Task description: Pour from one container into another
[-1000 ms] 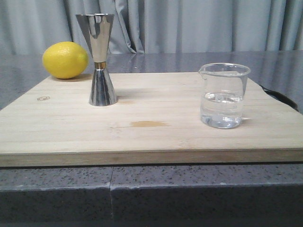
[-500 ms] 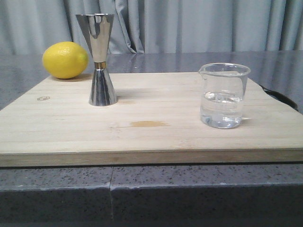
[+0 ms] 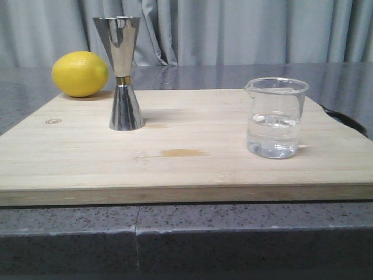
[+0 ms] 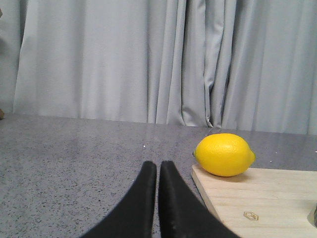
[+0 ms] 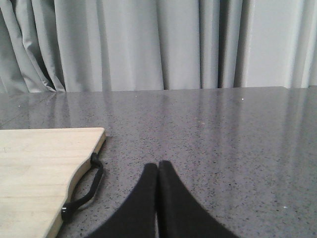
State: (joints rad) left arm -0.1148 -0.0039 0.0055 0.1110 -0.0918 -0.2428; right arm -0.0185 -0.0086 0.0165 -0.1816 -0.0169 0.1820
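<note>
The clear glass beaker, partly filled with clear liquid, stands upright on the right side of the wooden board. The steel jigger with its gold waist band stands upright at the board's back left. Neither gripper shows in the front view. My left gripper is shut and empty, low over the grey counter just left of the board's corner. My right gripper is shut and empty over the counter to the right of the board. Neither wrist view shows the beaker; the jigger's base barely enters the left wrist view at the edge.
A yellow lemon rests at the board's back left corner beside the jigger. A black cord loop hangs from the board's right edge. Grey curtains close off the back. The speckled counter surrounds the board.
</note>
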